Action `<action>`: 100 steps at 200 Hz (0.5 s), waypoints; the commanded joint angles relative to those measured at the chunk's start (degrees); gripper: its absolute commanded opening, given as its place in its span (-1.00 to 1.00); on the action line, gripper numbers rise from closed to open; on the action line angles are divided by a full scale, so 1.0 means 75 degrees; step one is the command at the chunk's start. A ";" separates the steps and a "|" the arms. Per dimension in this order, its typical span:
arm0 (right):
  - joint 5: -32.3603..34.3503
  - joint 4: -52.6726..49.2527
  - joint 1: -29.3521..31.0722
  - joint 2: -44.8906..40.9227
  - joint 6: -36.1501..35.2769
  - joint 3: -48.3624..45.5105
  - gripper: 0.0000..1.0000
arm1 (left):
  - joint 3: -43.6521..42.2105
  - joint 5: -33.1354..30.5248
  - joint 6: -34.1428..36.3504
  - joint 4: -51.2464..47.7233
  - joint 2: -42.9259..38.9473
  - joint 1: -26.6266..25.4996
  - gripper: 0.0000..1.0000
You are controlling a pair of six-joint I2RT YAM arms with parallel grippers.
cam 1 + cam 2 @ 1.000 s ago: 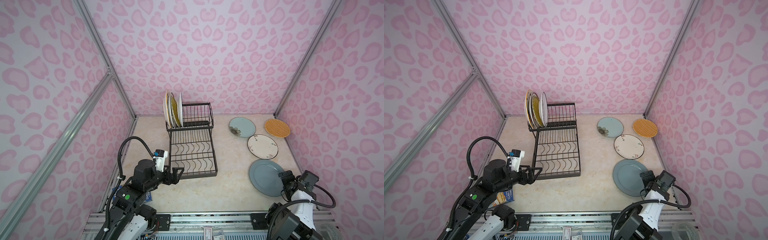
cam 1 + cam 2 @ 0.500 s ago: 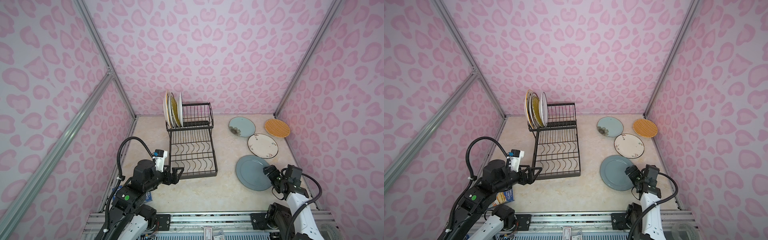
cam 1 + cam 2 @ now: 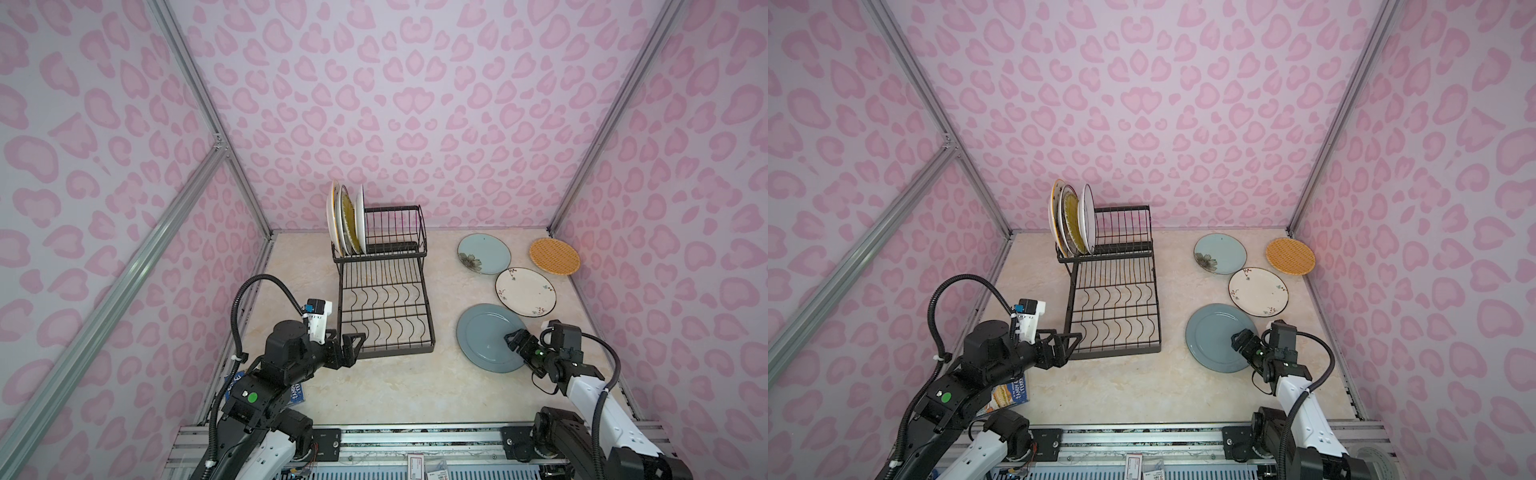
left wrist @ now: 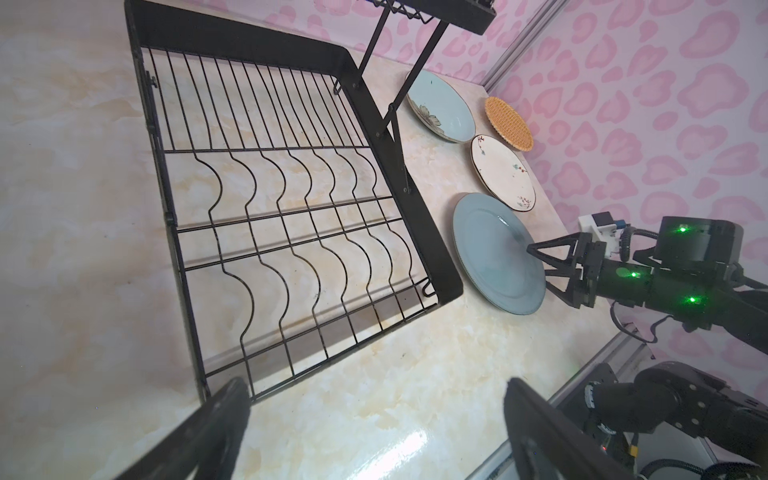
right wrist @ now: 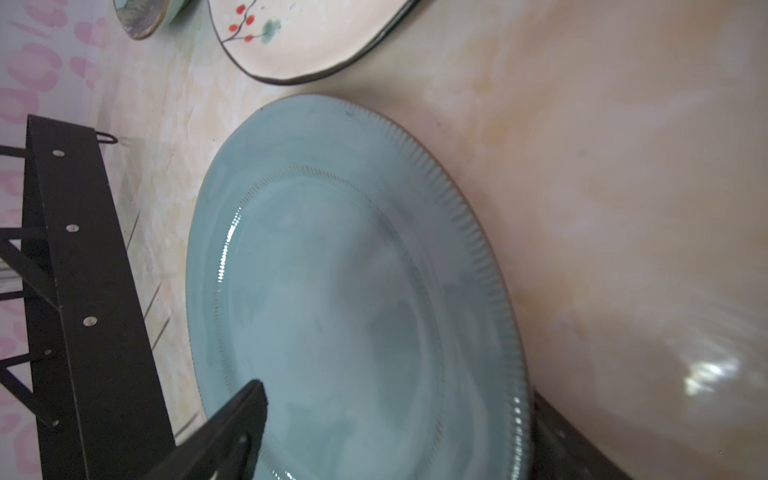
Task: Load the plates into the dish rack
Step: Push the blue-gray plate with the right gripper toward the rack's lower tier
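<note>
I've got pink blotch-print walls [image 3: 415, 104] on 3 sides w/ silver alu frame bars [image 3: 196, 83] at the corners, a beige marbled tabletop [image 3: 374, 395] below, a metal rail [image 3: 415, 432] along its near edge, soft light glaring off the top.

dish rack [image 3: 384, 299]: left | loose plates [image 3: 525, 291]: right | racked plates [image 3: 347, 220]: rear tier

we see the large grey-blue plate [image 3: 482, 336] slid across the tabletop [image 3: 374, 390] toward the dish rack [image 3: 395, 353] since a second ago; our right tool [image 3: 513, 341] has swung in from the right edge and now straddles the plate's right rim
</note>
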 commanded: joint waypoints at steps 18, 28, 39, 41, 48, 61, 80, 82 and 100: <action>-0.0410 0.1186 0.0485 0.0572 0.0421 -0.0101 0.68 | -0.0033 -0.0235 0.0046 0.0107 -0.0077 0.0011 0.94; -0.0357 0.1355 0.0578 0.0675 0.0512 -0.0107 0.67 | -0.0027 -0.0293 0.0046 0.0105 -0.0073 0.0011 0.94; -0.0294 0.1509 0.0609 0.0783 0.0602 -0.0127 0.61 | -0.0028 -0.0353 0.0035 0.0103 -0.0083 0.0008 0.94; -0.0292 0.1554 0.0610 0.0801 0.0627 -0.0140 0.59 | -0.0027 -0.0368 0.0032 0.0091 -0.0092 0.0011 0.94; -0.0323 0.1719 0.0610 0.0868 0.0699 -0.0180 0.52 | -0.0028 -0.0396 0.0028 0.0083 -0.0109 0.0011 0.94; -0.0423 0.2066 0.0607 0.1072 0.0822 -0.0243 0.44 | -0.0027 -0.0461 0.0011 0.0068 -0.0122 0.0011 0.94; -0.0623 0.2500 0.0656 0.1515 0.0887 -0.0229 0.32 | -0.0037 -0.0531 0.0000 0.0070 -0.0184 0.0011 0.94; -0.0650 0.2552 0.0663 0.1579 0.0889 -0.0230 0.31 | -0.0035 -0.0529 0.0000 0.0068 -0.0193 0.0011 0.94; -0.0956 0.2741 0.0669 0.2092 0.0783 -0.0085 0.21 | -0.0044 -0.0592 -0.0009 0.0071 -0.0236 0.0011 0.94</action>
